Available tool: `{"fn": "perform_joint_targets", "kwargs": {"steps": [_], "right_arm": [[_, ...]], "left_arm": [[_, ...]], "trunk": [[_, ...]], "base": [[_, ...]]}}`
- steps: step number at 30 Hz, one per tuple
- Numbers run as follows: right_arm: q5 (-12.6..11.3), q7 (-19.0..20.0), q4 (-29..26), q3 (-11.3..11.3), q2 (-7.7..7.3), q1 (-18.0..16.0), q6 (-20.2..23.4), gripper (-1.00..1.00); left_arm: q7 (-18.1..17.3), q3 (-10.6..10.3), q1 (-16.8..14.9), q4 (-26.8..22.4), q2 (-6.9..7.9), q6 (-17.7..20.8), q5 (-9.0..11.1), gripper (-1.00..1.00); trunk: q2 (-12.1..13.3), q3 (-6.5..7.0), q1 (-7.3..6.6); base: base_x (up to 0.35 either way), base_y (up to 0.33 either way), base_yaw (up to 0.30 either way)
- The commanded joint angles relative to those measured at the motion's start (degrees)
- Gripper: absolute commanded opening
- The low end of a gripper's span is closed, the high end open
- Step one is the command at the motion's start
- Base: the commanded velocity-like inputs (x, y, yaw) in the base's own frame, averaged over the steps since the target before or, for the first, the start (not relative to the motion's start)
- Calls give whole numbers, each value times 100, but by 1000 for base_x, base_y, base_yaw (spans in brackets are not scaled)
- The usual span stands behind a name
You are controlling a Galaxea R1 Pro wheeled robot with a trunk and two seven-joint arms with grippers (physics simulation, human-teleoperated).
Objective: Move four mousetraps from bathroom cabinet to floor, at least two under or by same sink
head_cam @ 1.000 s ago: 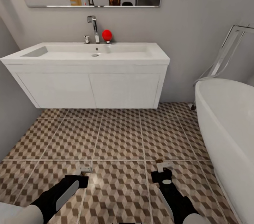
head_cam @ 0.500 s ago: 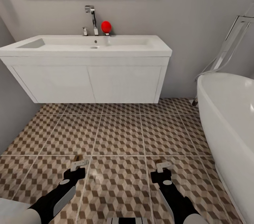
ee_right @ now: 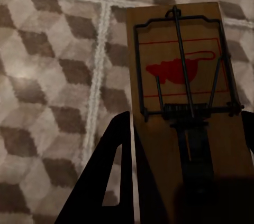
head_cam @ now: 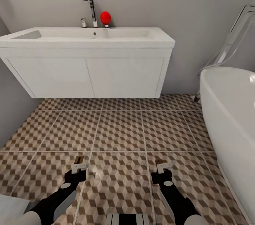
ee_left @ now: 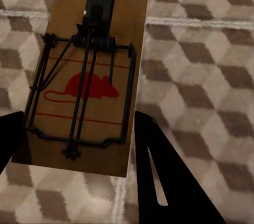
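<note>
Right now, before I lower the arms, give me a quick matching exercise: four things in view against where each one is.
Things:
1. mousetrap with the coil toward its far end
2. mousetrap with the coil toward the gripper
3. red ball
4. bathtub

Places:
A. on the sink top beside the faucet
B. between the left gripper's fingers
C. along the room's right side
D. between the right gripper's fingers

Pairs: 1-B, 2-D, 3-A, 4-C

two mousetraps, one (ee_left: 87, 84) in the left hand (head_cam: 80, 166) and one (ee_right: 185, 92) in the right hand (head_cam: 162, 166), one bathroom sink (head_cam: 88, 37), one bathtub (head_cam: 230, 111).
</note>
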Motion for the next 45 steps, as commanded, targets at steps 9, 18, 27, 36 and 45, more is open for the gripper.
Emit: {"fn": "perform_joint_targets", "kwargs": {"steps": [9,18,27,36,45], "right_arm": [[57,-24,222,20,-10,-1,-832,-100],[73,-24,452,20,-26,-1,-1199,-100],[74,-16,462,20,-28,-1,-1205,-100],[103,-21,328,11,-30,-3,-1190,-100],[731,-24,-1292,3,24,-416,442,-100]], "left_arm": [[54,-66,-8,46,0,-15,44,-100],[55,-77,-5,62,-1,-17,44,-100],[50,-81,-6,68,-1,-11,44,-100],[47,-59,-7,66,4,-2,34,-100],[133,283,-69,-1542,63,1735,-22,-100]], "trunk": [[-16,-234,22],[-28,-435,46],[-38,-612,66],[-38,-612,66],[-38,-612,66]], "base": [[0,0,0],[0,0,0],[0,0,0],[0,0,0],[0,0,0]]}}
